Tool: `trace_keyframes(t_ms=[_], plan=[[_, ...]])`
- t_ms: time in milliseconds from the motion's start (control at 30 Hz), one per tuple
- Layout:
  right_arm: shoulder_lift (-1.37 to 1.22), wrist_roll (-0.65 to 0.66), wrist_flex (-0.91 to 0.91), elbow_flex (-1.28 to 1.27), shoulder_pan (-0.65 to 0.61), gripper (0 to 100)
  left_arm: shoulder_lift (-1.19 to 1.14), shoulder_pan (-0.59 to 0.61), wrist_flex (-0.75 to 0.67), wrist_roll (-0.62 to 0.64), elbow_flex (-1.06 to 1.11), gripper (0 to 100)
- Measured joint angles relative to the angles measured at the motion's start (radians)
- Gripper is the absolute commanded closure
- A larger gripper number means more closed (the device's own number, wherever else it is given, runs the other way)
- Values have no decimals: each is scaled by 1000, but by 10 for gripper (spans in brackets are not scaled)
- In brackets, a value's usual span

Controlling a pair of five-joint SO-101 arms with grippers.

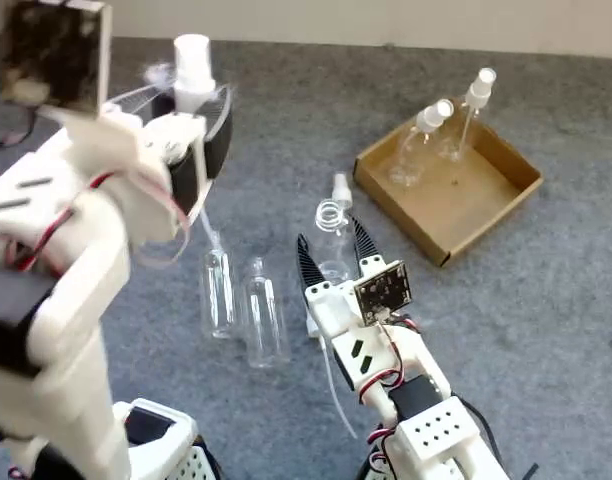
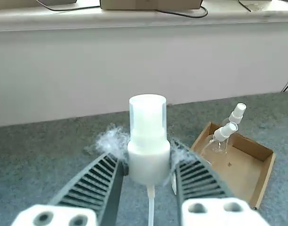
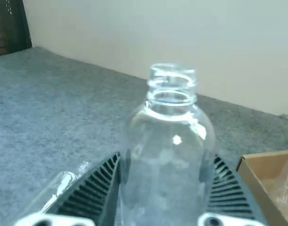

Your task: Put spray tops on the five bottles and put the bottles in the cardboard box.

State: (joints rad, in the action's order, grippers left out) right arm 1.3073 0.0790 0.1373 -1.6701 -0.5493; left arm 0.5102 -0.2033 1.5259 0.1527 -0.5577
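My left gripper (image 1: 191, 92) is raised high over the table's far left, shut on a white spray top (image 2: 147, 136) whose thin tube hangs down between the fingers. My right gripper (image 1: 331, 252) sits near the table's middle, shut on a clear bottle (image 3: 170, 141) that stands upright with an open neck. The spray top (image 1: 193, 60) is well to the left of that bottle (image 1: 333, 235). The cardboard box (image 1: 481, 195) lies at the right and holds two bottles (image 1: 414, 150) with spray tops on.
Two clear bottles (image 1: 218, 290) (image 1: 264, 312) without tops lie side by side on the grey carpet, left of my right gripper. Another white spray top (image 1: 341, 187) lies just beyond the held bottle. The box (image 2: 245, 165) stands open at the top.
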Motion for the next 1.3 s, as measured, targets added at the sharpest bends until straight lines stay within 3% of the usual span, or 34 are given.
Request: trace_keyframes(t_ms=[267, 467, 767, 900, 1133, 1300], plan=[[0, 0, 0, 0, 0, 806, 117, 0, 183, 0, -6, 976], [0, 0, 0, 0, 0, 806, 227, 0, 212, 0, -5, 976], [0, 0, 0, 0, 0, 806, 486, 0, 187, -9, 327, 976], [0, 0, 0, 0, 0, 806, 562, 0, 17, -14, 517, 976], [0, 0, 0, 0, 0, 806, 560, 0, -466, -157, 858, 976], [0, 0, 0, 0, 0, 806, 555, 0, -786, -176, 1007, 976]])
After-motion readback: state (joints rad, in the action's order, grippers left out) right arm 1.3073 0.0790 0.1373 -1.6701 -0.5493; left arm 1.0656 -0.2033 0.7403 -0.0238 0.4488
